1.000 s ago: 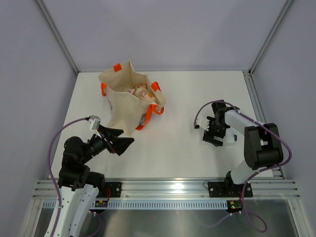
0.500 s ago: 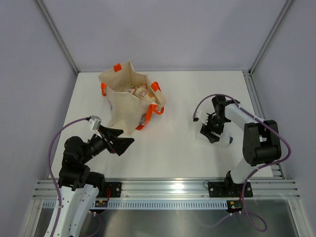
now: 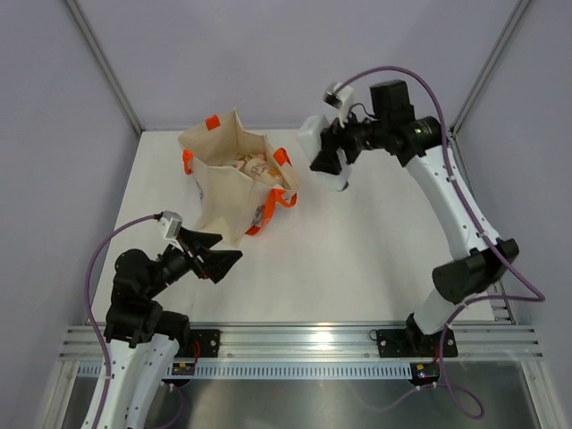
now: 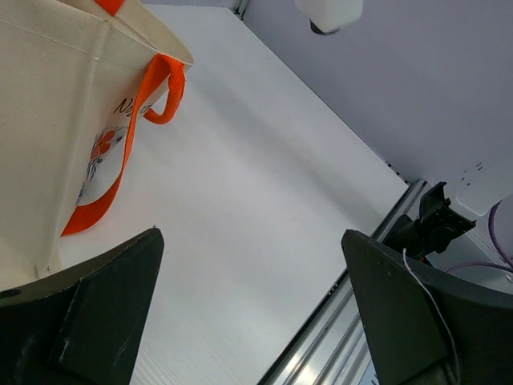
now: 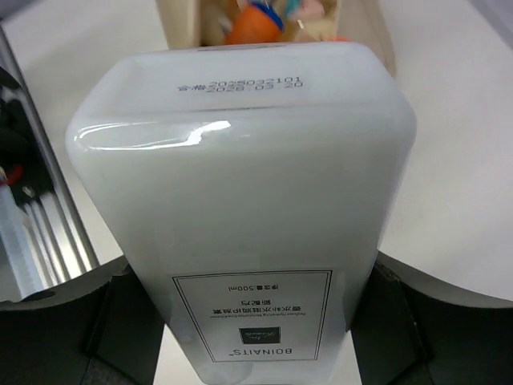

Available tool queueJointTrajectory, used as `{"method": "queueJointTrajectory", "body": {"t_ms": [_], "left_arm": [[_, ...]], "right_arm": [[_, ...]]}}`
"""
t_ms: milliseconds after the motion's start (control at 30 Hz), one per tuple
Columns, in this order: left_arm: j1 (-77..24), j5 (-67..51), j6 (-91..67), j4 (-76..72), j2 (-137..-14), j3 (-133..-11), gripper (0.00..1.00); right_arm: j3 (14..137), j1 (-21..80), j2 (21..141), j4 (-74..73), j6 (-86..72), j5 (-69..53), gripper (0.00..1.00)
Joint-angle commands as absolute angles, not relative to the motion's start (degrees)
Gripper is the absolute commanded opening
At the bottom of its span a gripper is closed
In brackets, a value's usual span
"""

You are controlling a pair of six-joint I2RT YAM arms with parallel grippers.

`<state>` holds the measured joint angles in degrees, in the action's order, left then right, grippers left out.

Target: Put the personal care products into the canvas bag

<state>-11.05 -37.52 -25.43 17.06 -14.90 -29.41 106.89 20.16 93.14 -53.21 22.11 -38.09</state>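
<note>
The canvas bag [image 3: 231, 181] stands open at the back left of the table, beige with orange handles [image 3: 282, 157]. Several products lie inside it [image 3: 251, 165]; the right wrist view shows an orange, blue-topped one [image 5: 256, 18] in its mouth. My right gripper [image 3: 327, 159] is shut on the flat white bottle [image 3: 312, 130] and holds it in the air just right of the bag. The bottle [image 5: 248, 176] fills the right wrist view, its cap hidden. My left gripper [image 3: 221, 258] is open and empty, raised, in front of the bag [image 4: 56, 120].
An aluminium rail [image 3: 304, 340] runs along the table's near edge and shows in the left wrist view [image 4: 345, 313]. Frame posts and grey walls close in the back and sides. The white tabletop [image 3: 357, 250] stretches right of the bag.
My right arm lifted the white bottle off the table at the right and carried it up and left, close to the bag. The left arm has not moved.
</note>
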Motion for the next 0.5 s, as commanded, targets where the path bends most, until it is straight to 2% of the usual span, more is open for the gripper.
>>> {"method": "queueJointTrajectory", "body": {"t_ms": [0, 67, 133, 333, 467], "left_arm": [[-10.99, -37.18, -24.7, 15.91, -14.06, -29.71, 0.99], [-10.99, -37.0, -24.52, 16.08, -13.8, -29.71, 0.99], [-10.99, -36.04, -24.43, 16.7, -13.36, -29.79, 0.99], [-10.99, -34.54, -23.91, 17.67, -12.48, -29.97, 0.99], [-10.99, -34.37, -23.56, 17.84, -12.92, -30.06, 0.99]], "right_arm": [[124.45, 26.35, 104.2, -38.77, 0.39, -38.07, 0.0], [138.16, 29.52, 113.84, -36.31, -5.16, -32.37, 0.0], [144.46, 31.46, 119.33, -30.72, -10.0, -25.36, 0.0], [148.0, 35.42, 130.33, -8.73, -11.25, -17.06, 0.0], [148.73, 36.56, 135.61, -7.91, -10.73, -19.15, 0.0]]}}
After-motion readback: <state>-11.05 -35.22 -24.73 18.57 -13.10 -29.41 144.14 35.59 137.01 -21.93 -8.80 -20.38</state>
